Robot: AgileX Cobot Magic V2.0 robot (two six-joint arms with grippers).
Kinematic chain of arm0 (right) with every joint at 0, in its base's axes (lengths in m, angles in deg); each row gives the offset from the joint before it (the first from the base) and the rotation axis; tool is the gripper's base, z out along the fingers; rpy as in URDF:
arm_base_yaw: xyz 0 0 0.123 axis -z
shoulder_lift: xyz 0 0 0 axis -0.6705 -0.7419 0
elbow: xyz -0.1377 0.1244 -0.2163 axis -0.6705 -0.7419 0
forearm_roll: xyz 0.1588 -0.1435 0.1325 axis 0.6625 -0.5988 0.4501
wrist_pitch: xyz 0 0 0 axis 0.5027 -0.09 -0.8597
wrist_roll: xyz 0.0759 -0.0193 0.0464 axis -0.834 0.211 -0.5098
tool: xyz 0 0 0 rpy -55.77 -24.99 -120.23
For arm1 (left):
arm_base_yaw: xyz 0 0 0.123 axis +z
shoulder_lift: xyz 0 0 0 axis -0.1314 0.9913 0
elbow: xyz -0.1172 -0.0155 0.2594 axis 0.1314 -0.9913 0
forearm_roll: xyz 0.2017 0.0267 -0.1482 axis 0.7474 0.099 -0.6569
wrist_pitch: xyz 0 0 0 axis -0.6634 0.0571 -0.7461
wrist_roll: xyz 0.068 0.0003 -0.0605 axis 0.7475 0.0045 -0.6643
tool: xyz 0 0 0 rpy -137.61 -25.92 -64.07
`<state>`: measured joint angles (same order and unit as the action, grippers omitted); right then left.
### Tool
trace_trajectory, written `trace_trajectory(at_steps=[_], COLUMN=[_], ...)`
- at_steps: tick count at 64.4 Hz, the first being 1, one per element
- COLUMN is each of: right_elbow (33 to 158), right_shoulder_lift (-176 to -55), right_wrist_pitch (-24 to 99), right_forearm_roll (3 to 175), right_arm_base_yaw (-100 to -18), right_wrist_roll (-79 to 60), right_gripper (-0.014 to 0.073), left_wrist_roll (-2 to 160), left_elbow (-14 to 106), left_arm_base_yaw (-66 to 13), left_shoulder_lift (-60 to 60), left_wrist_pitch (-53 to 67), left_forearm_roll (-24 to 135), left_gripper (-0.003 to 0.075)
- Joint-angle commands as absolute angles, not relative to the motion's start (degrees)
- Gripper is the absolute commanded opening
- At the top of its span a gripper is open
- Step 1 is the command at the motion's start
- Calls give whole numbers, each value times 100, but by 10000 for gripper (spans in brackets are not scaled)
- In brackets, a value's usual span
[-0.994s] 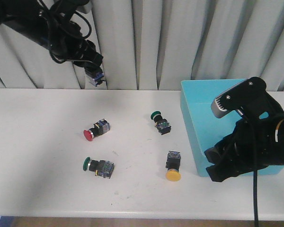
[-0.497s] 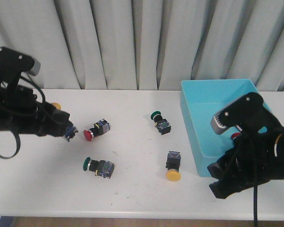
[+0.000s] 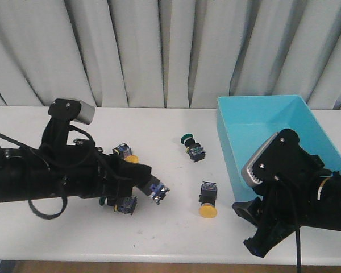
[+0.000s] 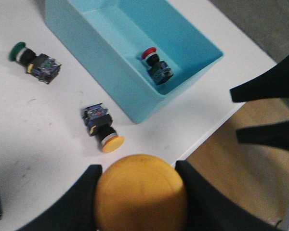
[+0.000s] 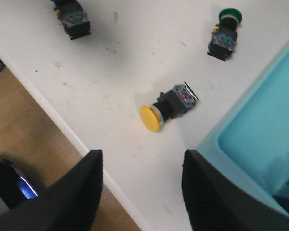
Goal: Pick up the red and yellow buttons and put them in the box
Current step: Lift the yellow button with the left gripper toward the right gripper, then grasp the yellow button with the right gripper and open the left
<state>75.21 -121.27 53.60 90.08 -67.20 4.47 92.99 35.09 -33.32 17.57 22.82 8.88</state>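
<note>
Clamped between the left gripper [image 4: 139, 202] jaws is a yellow button [image 4: 140, 198], cap toward the wrist camera, while the box [image 3: 307, 114] lies at about three o'clock across the table in the front view. A second yellow button [image 5: 167, 109], its long axis roughly twelve-to-six in the front view, is lain just beside the box and nearer the right gripper [image 5: 142, 183], whose jaws are spread and empty.

A yellow button [image 5: 167, 109] lies on its side on the white surface [image 5: 115, 72], just beside the blue box [image 5: 260, 130]. The jaws are spread wide apart above the surface edge.
</note>
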Motion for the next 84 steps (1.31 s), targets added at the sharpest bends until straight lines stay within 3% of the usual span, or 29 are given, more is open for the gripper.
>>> trace_trajectory(at_steps=[1,13,33,47,71,78,84], right_elbow=[7661,7661,7661,7661,7661,7661,7661], right_shoulder_lift=[-12005,-12100,-12675,-12922,-12922,-12922,-12922], right_wrist_pitch=[5022,5010,4649,4232,4220,4254,4254], right_forearm_roll=[10038,12331,14678,15256,15339,15339,15339], right_arm_base_yaw=[-6706,-6706,-7101,-7500,-7500,-7500,-7500], right_wrist_roll=[1607,4162,7232,7526,7520,7520,7520], right_gripper=[409,505,505,465,240,237,238], left_wrist_roll=[9891,10444,10446,10434,10434,10442,10589], left_elbow=[3657,3657,3657,3657,3657,3657,3657], left_arm_base_yaw=[-3423,-3437,-3437,-3437,-3437,-3437,-3437], left_shoulder_lift=[1792,2104,2194,2194,2194,2194,2194], left_wrist_pitch=[2275,3096,3378,3408,3457,3462,3574], left_forearm_roll=[-471,-1540,-1769,-1774,-1774,-1774,-1747], left_gripper=[237,237,237,237,246,291,402])
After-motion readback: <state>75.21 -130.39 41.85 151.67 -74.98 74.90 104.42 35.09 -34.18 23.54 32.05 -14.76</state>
